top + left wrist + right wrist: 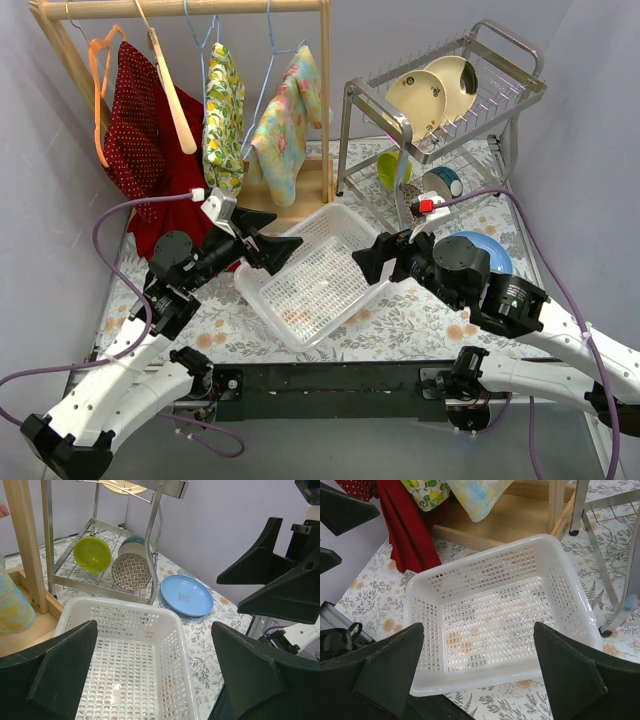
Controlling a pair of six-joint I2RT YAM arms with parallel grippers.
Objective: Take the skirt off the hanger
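Three garments hang on a wooden rack: a dark red dotted one on an orange hanger, a lemon-print one and a pastel floral one, both on blue hangers. I cannot tell which one is the skirt. My left gripper is open and empty, over the back left edge of a white basket, below the garments. My right gripper is open and empty at the basket's right side. The right wrist view shows the red garment hanging past the basket.
A metal dish rack with plates stands at the back right. Under it are a green bowl and a patterned cup. A blue plate lies on the floral tablecloth to the right. A bare wooden hanger hangs by the red garment.
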